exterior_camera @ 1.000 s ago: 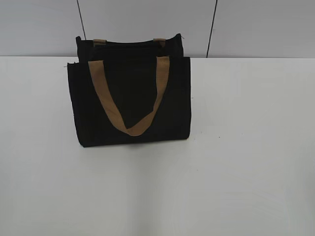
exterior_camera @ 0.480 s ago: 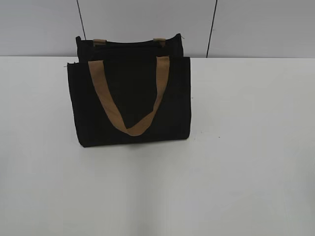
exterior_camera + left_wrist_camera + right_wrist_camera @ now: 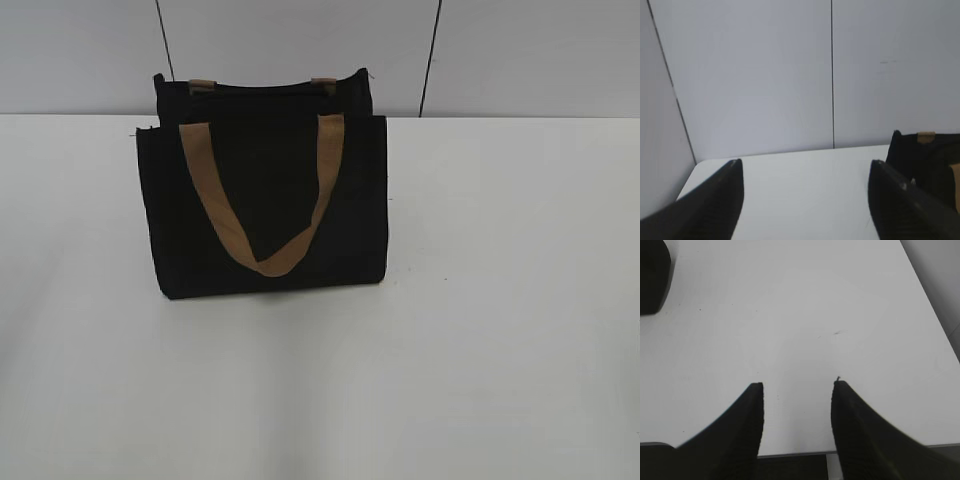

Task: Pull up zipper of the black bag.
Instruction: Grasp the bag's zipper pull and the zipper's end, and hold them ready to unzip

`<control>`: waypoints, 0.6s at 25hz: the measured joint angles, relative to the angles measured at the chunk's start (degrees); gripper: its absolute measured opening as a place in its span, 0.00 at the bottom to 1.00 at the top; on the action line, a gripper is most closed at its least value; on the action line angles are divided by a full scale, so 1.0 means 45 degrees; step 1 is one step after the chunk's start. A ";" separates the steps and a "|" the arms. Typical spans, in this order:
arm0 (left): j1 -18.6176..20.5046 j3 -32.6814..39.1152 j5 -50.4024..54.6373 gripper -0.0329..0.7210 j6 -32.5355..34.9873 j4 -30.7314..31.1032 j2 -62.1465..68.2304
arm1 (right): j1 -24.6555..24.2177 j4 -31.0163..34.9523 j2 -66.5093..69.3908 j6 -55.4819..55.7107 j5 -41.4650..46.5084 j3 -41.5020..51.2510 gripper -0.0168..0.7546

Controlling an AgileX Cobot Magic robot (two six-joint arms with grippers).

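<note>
White surface (image 3: 500, 330), bag (image 3: 265, 210) unmoved since a second ago — both tools (image 3: 805, 200) (image 3: 796, 405) apart, empty; zipper untouched.

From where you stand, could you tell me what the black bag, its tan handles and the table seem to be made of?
The black bag looks like soft matte woven fabric: it reflects no light and its edges sag slightly. The front handle seems to be flat tan webbing, hanging limp in a V against the front panel. The table appears smooth white laminate or painted board with a faint sheen; the exact material is open.
</note>
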 joint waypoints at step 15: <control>0.0246 0.1472 -1.1920 0.81 -0.3997 0.3448 1.1623 | 0.0000 0.0000 0.0000 0.0000 0.0000 0.0000 0.47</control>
